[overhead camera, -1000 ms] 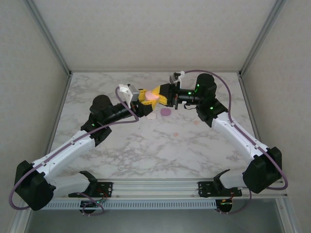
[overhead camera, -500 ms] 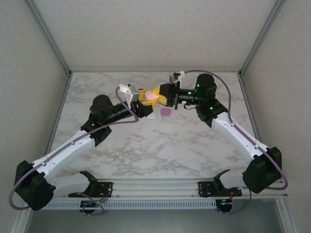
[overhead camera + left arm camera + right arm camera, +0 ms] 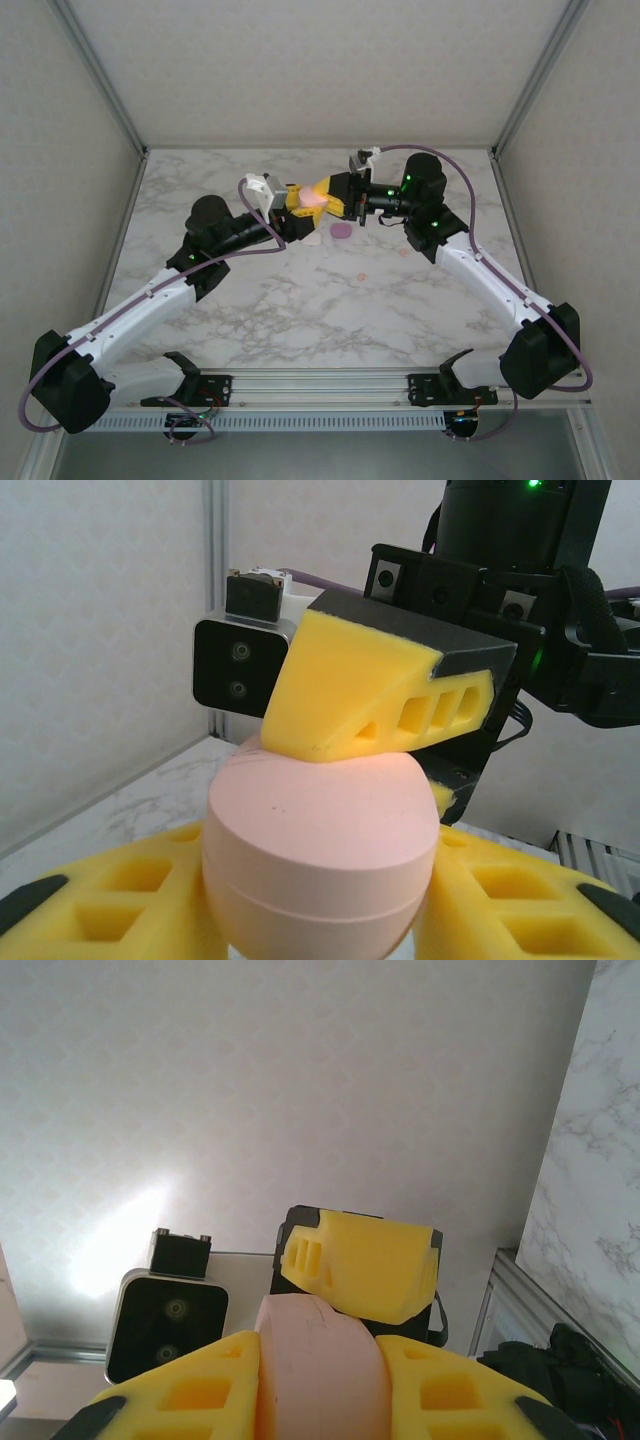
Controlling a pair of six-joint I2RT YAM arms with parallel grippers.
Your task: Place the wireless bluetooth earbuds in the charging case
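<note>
The case (image 3: 313, 198) sits between the left tool (image 3: 300, 205) and right tool (image 3: 326, 192).

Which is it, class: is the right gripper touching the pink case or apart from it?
Touching. In the left wrist view, a yellow finger of the right gripper rests flat on the pink case, with no gap.

Overhead, the pink case (image 3: 312, 198) is partly covered by the yellow fingers of the left gripper (image 3: 297, 207) and right gripper (image 3: 328, 192); its inside is hidden. A white object (image 3: 313, 238) lies partly under the left gripper, shape unclear. Two peach specks (image 3: 362, 273) on the table (image 3: 300, 310) are too small to identify. Both wrist views cut off the case's underside at the lower edge.
</note>
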